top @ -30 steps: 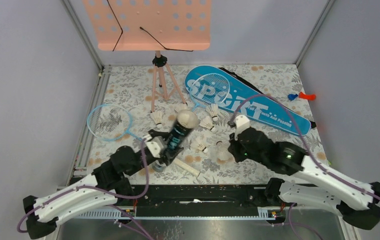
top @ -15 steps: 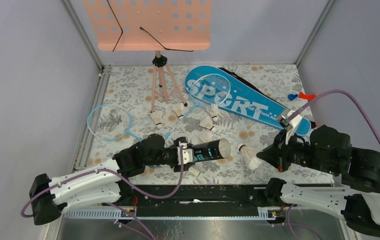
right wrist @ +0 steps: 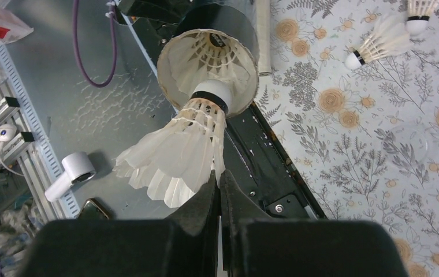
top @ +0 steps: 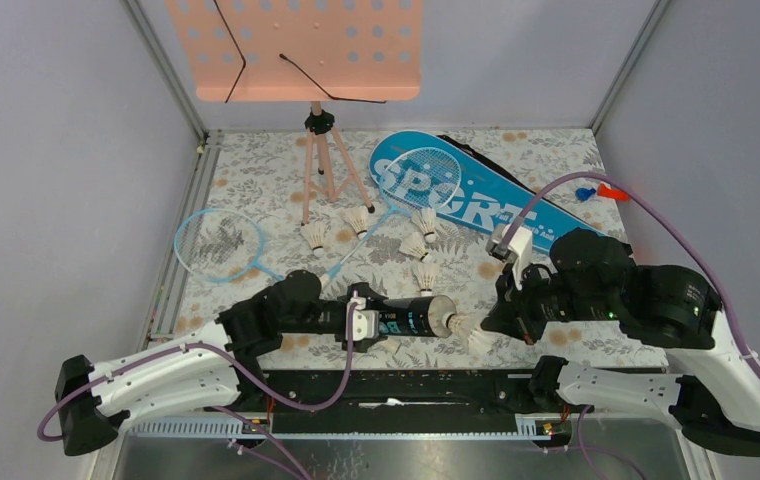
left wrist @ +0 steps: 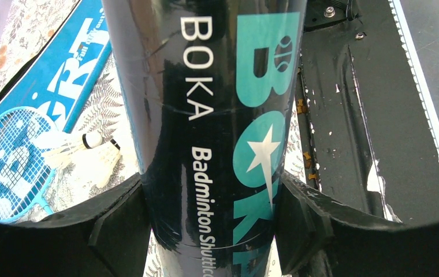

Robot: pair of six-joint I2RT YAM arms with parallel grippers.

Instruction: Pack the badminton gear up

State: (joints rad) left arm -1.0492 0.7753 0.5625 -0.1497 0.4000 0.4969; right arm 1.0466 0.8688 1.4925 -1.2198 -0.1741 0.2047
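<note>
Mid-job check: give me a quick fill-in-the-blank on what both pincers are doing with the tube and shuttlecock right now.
1. The left pincer grips the black tube, lettered ____.
2. The right pincer pinches a shuttlecock by its ____.
3. Its cork points into the tube's ____ end.
4. The blue bag at the back reads ____.

Missing words: BOKA; feathers; open; SPORT.

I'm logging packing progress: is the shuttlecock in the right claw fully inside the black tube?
No: only the cork of the shuttlecock sits at the mouth of the tube; its feathers hang outside, pinched by the right claw.
</note>
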